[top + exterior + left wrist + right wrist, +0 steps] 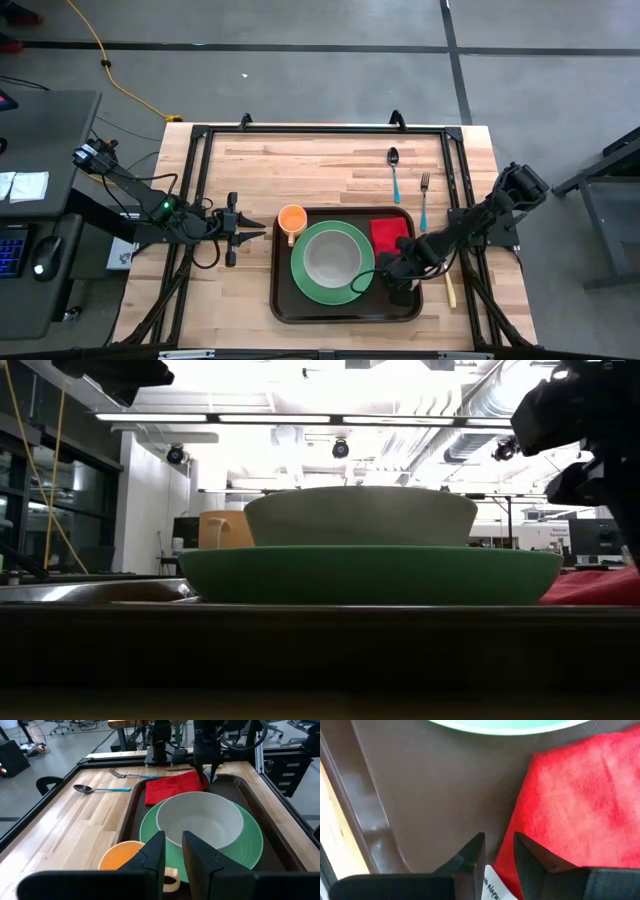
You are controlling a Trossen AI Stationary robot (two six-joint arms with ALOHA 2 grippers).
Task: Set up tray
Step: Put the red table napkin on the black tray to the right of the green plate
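Note:
The dark brown tray lies in the table's near middle. It carries a green plate with a pale bowl on it, and a red napkin at its far right. An orange cup stands at its far left corner. My right gripper points down over the tray, its fingers a little apart astride the napkin's near edge. A white slip with writing shows far back between those fingers. My left gripper waits left of the tray, narrowly open and holding nothing. My right gripper comes at the red napkin's near edge from above, pointing down. Whether its fingertips touch the napkin or the tray floor, I cannot tell. The napkin lies flat on the tray.
A spoon with a blue handle and a fork lie on the wood beyond the tray's far right. A pale utensil lies right of the tray. A black frame runs round the table top.

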